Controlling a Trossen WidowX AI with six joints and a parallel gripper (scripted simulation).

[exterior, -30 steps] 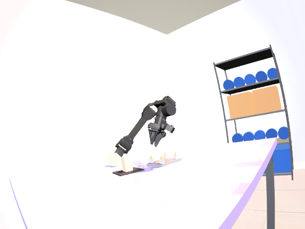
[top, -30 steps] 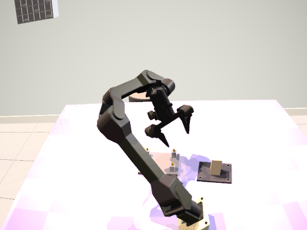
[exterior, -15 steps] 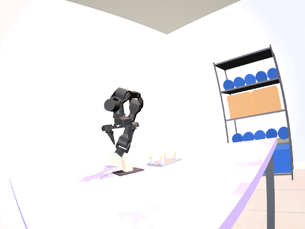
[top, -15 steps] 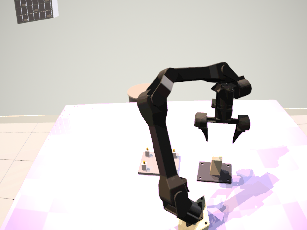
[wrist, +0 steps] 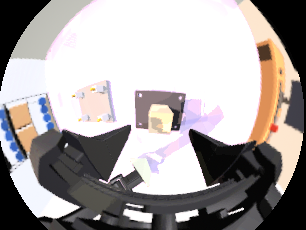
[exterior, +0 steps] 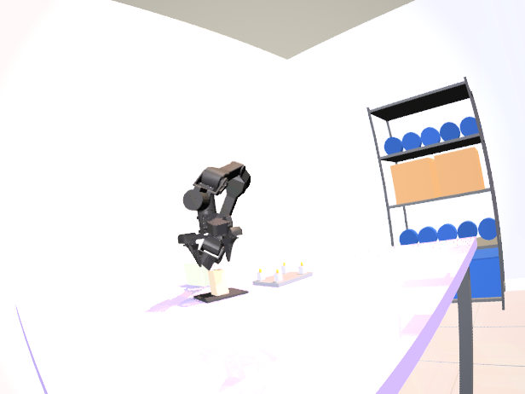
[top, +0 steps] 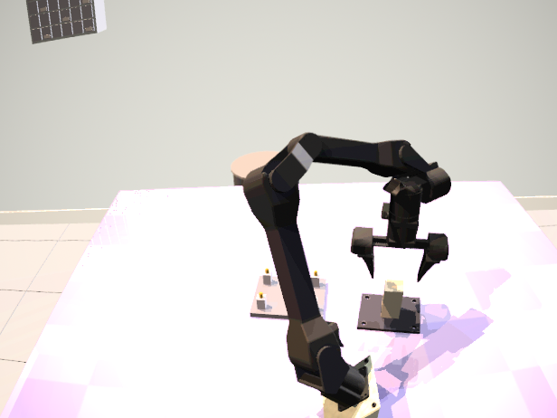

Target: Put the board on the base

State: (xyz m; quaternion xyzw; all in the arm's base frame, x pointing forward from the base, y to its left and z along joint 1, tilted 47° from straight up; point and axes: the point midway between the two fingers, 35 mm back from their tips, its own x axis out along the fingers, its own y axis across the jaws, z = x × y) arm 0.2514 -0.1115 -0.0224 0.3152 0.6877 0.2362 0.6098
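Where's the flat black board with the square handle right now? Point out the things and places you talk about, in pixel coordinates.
In the top view, the black board (top: 371, 312) (exterior: 239, 292) (wrist: 145, 102) lies flat on the table, right of the grey base (top: 271, 305) (exterior: 290, 277) (wrist: 92, 106) and below the open gripper (top: 395, 280) (exterior: 213, 263) (wrist: 160, 130).
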